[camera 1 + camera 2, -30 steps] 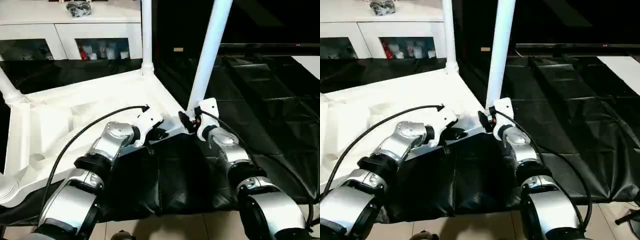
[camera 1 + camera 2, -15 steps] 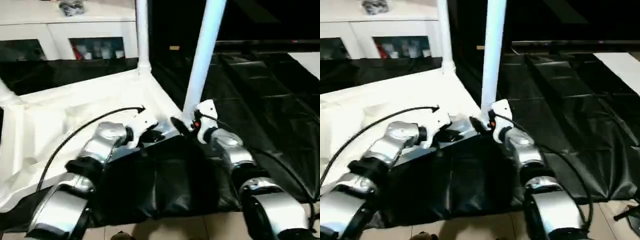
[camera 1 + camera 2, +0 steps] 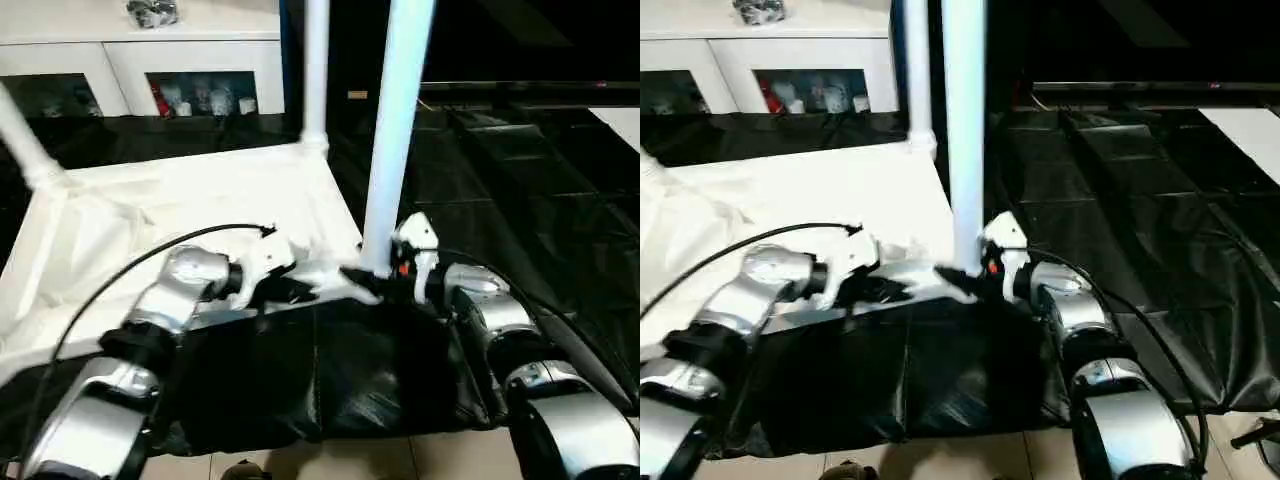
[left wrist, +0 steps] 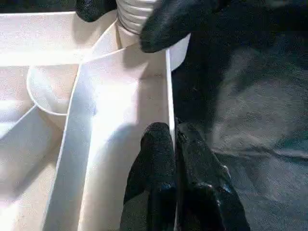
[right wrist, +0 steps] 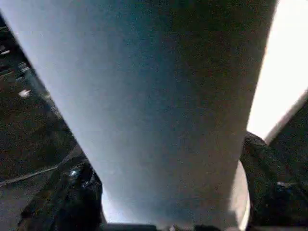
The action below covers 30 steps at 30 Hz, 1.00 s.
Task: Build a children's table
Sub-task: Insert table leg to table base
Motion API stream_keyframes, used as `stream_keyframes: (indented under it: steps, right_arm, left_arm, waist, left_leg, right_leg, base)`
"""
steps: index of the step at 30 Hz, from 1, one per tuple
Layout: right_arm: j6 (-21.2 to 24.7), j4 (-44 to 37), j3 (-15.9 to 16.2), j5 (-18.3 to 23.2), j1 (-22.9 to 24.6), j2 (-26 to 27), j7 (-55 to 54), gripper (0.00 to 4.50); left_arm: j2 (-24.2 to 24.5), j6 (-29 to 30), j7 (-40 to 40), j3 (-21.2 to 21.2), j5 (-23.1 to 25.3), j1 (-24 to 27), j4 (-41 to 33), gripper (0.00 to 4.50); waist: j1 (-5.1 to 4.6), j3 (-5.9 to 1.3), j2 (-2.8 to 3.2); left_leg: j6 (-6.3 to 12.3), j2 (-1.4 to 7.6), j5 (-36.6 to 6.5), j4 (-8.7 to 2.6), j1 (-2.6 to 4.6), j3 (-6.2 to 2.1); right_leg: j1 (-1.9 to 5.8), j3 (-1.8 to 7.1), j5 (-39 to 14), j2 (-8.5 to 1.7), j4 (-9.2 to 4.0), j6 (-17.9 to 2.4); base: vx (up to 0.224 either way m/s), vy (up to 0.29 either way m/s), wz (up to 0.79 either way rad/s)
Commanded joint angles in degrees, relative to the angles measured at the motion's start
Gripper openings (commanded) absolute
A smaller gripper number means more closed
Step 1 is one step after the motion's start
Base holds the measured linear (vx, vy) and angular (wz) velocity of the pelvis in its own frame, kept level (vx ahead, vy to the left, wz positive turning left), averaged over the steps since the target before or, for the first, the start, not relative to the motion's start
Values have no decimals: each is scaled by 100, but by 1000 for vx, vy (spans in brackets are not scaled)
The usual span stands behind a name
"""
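The near-right leg [image 3: 398, 130] now stands upright rather than leaning; the right claw [image 3: 372, 278] straddles its base, the left claw [image 4: 173, 144] pinches the tabletop's rim [image 4: 169, 86].

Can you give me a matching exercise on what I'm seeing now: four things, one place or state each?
Things:
1. left end effector
2. right end effector
3. far leg
4. cabinet

Places or states:
A. along the back, beyond the table
B. shut on the rim of the upturned table
C. upright in the far corner socket
D. fingers on either side of the near leg

Pairs: 1-B, 2-D, 3-C, 4-A
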Motion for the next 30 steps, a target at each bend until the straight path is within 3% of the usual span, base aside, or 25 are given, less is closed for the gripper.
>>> stream_keyframes:
  steps: [1,6,8,9,12,14,15,17,20,24,25,26,27,30]
  right_arm:
    - [160,17,129,-24,170,0,185,290]
    - [254,-66,-63,208,454,118,187,290]
    - [303,-59,-197,369,610,226,82,288]
    - [301,-55,-205,375,619,232,68,288]
    - [248,47,-340,436,817,346,-212,286]
    - [253,49,-343,437,827,351,-220,286]
    - [295,42,-357,442,898,390,-305,286]
    - [286,31,-341,424,920,399,-328,286]
    - [216,-9,-281,363,945,391,-342,286]
    - [58,-102,-168,245,1021,337,-367,286]
    - [44,-104,-167,241,1022,337,-379,286]
    - [40,-137,-184,268,1027,338,-401,286]
    - [11,-202,-233,324,1010,351,-480,285]
    - [58,-281,-262,383,971,362,-471,285]
  left_arm:
    - [-7,-125,-342,-146,-68,-16,-264,0]
    - [103,-128,-412,-105,-94,54,-343,0]
    - [125,-109,-428,-92,-148,97,-396,0]
    - [125,-108,-429,-92,-151,99,-398,0]
    - [108,-98,-456,-81,-208,129,-419,0]
    - [107,-98,-458,-82,-209,130,-418,0]
    - [89,-76,-493,-81,-242,144,-414,0]
    - [77,-66,-499,-80,-254,150,-413,0]
    - [77,-72,-489,-82,-254,156,-411,0]
    - [64,-121,-385,-55,-248,170,-404,0]
    - [63,-123,-381,-52,-249,171,-403,0]
    - [45,-160,-327,-24,-262,178,-408,0]
    - [-36,-170,-92,99,-310,162,-390,28]
    - [-94,146,-353,393,-801,129,-595,55]
  waist:
    - [11,-385,48]
    - [19,-393,85]
    - [22,-386,179]
    - [14,-386,147]
    - [5,-387,227]
    - [-5,-389,201]
    - [-9,-387,278]
    - [-14,-388,244]
    - [-15,-392,272]
    - [-18,-391,266]
    - [-24,-388,212]
    - [-11,-396,240]
    - [-19,-390,200]
    - [-2,-383,197]
  left_leg:
    - [153,112,-1978,-383,74,27]
    - [109,113,-2028,-388,79,20]
    - [58,109,-2197,-395,86,8]
    - [58,111,-2246,-402,90,14]
    - [-3,101,-2383,-405,98,-2]
    - [38,90,-2306,-400,84,3]
    - [44,90,-2306,-395,92,4]
    - [52,89,-2282,-399,87,6]
    - [62,94,-2248,-398,85,4]
    - [61,93,-2274,-402,89,7]
    - [76,94,-2271,-405,85,13]
    - [80,94,-2231,-402,83,8]
    - [97,96,-2201,-403,78,14]
    - [106,89,-2200,-397,86,23]
  right_leg:
    - [260,187,-1571,-258,-370,-1401]
    - [261,182,-1390,-251,-360,-1461]
    - [256,178,-1430,-249,-360,-1485]
    - [261,179,-1451,-247,-379,-1480]
    - [259,168,-1503,-240,-381,-1482]
    - [271,171,-1538,-243,-379,-1472]
    - [256,172,-1612,-247,-393,-1460]
    - [267,170,-1653,-242,-401,-1430]
    - [256,170,-1679,-242,-402,-1411]
    - [252,171,-1665,-236,-403,-1406]
    - [253,171,-1691,-235,-412,-1398]
    - [257,174,-1709,-250,-403,-1392]
    - [256,176,-1703,-244,-411,-1380]
    - [245,177,-1895,-259,-418,-1367]
  base:
    - [0,0,0]
    - [0,0,0]
    - [0,0,0]
    - [0,0,0]
    - [0,0,0]
    - [0,0,0]
    - [0,0,0]
    - [0,0,0]
    - [0,0,0]
    - [0,0,0]
    - [0,0,0]
    - [0,0,0]
    - [0,0,0]
    - [0,0,0]
